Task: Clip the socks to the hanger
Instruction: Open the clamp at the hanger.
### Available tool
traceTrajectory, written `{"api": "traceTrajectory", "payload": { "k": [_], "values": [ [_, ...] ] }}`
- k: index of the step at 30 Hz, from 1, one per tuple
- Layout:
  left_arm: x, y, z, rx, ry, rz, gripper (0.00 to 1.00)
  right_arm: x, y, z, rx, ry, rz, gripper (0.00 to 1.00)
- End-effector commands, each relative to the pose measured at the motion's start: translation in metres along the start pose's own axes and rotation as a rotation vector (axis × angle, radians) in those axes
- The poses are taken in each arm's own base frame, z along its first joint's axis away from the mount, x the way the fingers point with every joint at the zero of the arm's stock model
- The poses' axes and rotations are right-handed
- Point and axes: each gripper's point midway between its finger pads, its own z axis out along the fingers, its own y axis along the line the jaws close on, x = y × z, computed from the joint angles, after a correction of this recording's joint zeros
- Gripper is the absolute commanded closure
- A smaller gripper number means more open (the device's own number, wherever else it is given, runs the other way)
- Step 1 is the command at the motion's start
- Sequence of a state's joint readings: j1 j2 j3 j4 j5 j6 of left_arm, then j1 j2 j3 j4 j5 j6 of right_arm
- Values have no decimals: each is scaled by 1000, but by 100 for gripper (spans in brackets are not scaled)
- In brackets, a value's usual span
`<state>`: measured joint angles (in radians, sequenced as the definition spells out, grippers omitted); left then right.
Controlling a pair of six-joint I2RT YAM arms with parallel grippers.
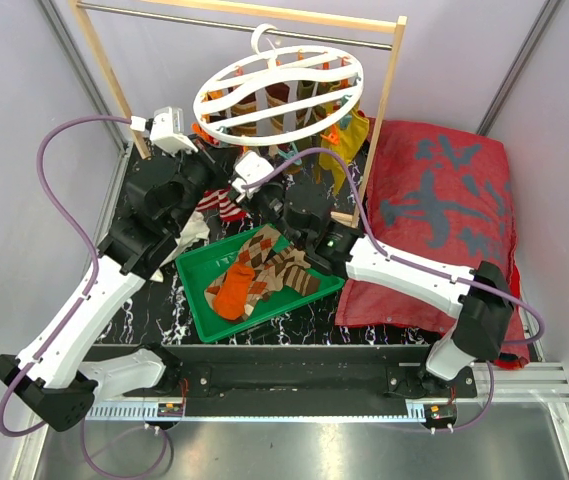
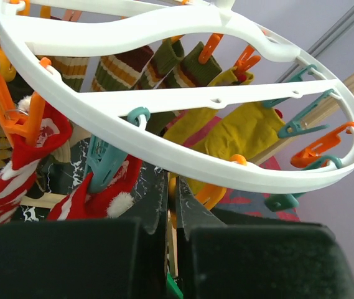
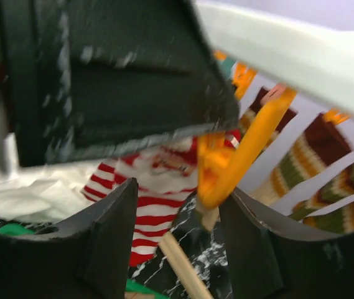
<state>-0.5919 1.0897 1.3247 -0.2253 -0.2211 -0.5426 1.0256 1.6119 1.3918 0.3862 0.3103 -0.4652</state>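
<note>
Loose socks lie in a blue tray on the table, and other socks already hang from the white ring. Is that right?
Not quite. The tray is green, not blue, as the top view shows. The rest stands: loose socks lie in it on the table, and other socks already hang from the white ring.

1. The left arm (image 1: 94, 300) climbs from its base at the near left and bends far and to the right, wrist tipped upward.
2. The left gripper (image 2: 171, 240) has its jaws pressed together, with only a thin slit between them.
3. The right arm (image 1: 404, 268) stretches from the near right, leftward and far.
4. The right gripper (image 3: 181, 192) has its jaws parted, with a clear gap between them.
5. Both wrists sit close together.
</note>
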Motion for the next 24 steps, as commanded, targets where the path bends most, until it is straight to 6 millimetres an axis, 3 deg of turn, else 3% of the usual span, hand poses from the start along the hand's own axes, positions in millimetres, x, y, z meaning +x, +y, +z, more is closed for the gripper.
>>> {"api": "traceTrajectory", "payload": {
  "k": [1,7,12,24],
  "values": [
    [-16,0,-2,-20,-44,28,100,-25,6,-17,-74,-69,86,38],
    [-21,-5,-3,-3,-49,45,100,-39,-7,-34,-202,-155,273,37],
    [-24,-13,-2,28,-44,28,100,-44,-20,-35,-279,-205,358,38],
    [-27,-27,-7,79,-29,-24,100,-62,-16,-26,-377,-274,371,38]
  ]
}}
